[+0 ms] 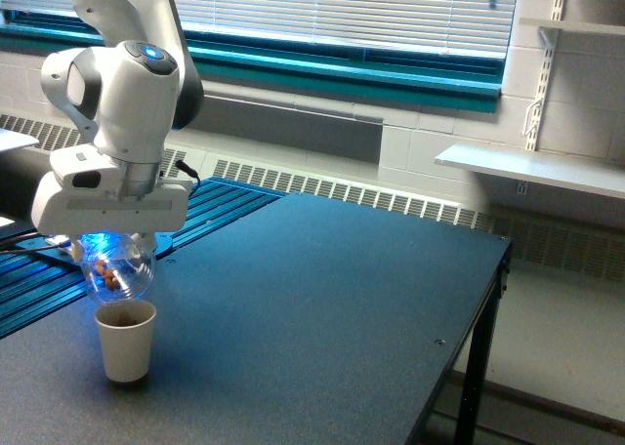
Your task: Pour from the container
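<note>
Container [118, 269], clear round jar lit blue, few brown pieces inside, no readable label, clamped under the gripper [109, 242], just above paper cup [126, 341], table's [322, 308] near left.

Even, fairly bright daylight thru the window blinds [342, 6] at top. Soft sheen w/ no hard glare on the dark table [322, 299]. Blue glow lights the container [119, 269] from above. Faint shadow under the paper cup [126, 343]. Pic slightly soft, low-res; no obvious edge distortion.
</note>
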You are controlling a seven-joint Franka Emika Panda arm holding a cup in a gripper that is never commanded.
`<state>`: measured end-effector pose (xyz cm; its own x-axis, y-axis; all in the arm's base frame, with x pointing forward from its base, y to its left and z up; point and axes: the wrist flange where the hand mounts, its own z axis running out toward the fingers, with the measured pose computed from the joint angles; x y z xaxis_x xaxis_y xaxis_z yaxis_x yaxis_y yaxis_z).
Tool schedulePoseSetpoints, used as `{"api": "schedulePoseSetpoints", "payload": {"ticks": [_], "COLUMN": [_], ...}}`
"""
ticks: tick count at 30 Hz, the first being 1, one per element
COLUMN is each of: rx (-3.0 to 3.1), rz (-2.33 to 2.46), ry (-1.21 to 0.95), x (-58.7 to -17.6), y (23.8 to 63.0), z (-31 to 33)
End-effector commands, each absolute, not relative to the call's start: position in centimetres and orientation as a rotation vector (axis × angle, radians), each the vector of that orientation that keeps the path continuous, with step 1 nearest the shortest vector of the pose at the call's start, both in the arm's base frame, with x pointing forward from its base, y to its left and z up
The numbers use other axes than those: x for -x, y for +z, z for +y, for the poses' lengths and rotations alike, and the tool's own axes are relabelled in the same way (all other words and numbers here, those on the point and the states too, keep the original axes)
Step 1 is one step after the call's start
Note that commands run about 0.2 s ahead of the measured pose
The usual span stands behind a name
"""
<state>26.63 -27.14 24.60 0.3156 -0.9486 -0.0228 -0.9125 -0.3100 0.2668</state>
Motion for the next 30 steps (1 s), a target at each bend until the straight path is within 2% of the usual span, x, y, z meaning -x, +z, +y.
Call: {"api": "schedulePoseSetpoints", "payload": {"ticks": [1,30], "rx": [-2.371,-2.377], "rz": [-1.675,-1.647], "ry": [-0.286,-0.266], "x": [-26.38,-27.15], "y": [24.31,24.7], "z": [-27.13,-27.15]}}
